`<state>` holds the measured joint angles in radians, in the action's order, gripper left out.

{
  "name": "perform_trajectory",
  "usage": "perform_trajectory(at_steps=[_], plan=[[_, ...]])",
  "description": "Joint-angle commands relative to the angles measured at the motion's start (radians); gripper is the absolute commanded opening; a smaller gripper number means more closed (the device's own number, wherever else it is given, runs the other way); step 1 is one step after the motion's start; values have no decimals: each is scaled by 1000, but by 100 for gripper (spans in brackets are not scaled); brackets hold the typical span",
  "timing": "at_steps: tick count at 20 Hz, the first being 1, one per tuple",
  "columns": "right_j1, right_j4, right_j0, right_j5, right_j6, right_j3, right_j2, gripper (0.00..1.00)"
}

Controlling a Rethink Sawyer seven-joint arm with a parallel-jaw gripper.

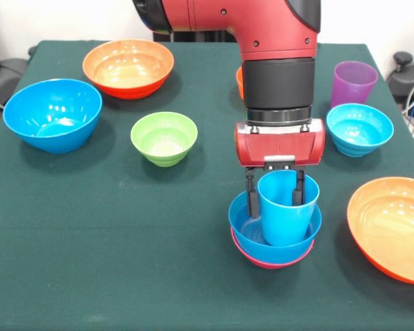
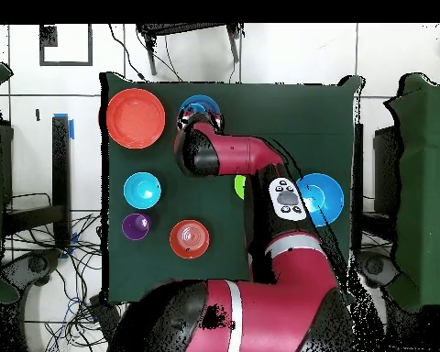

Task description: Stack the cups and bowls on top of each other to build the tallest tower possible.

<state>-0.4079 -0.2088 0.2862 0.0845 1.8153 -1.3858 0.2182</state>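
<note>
Going left to right across the front camera: I had a big blue bowl (image 1: 52,114) sitting at the left edge of the counter (image 1: 124,262), with an orange bowl (image 1: 128,67) up in the upper left behind it. A small green bowl (image 1: 164,137) sat a bit left of centre, on its own.

Lower centre was the tower (image 1: 274,241): a pink bowl (image 1: 265,262) at the bottom, a blue bowl (image 1: 248,224) nested in it, and the light blue cup (image 1: 287,207) standing upright inside that. The gripper (image 1: 274,189) was down on the cup, one finger on each side of the cup's far rim wall, but it was wide open, not clamped on the cup.

Right of that, a cyan bowl (image 1: 359,128) with the purple cup (image 1: 352,83) just behind it in the upper right. Another orange bowl (image 1: 393,227) ran off the right edge. From the overhead camera the arm hid most of the tower.
</note>
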Motion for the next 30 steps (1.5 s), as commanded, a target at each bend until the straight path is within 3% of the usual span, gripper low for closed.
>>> perform_trajectory(at_steps=[1,20,30], plan=[[-14,-52,-20,175,-27,-35,53,100],[-69,-53,-3,224,-42,-66,67,100],[-139,-35,5,310,-55,-86,79,100]])
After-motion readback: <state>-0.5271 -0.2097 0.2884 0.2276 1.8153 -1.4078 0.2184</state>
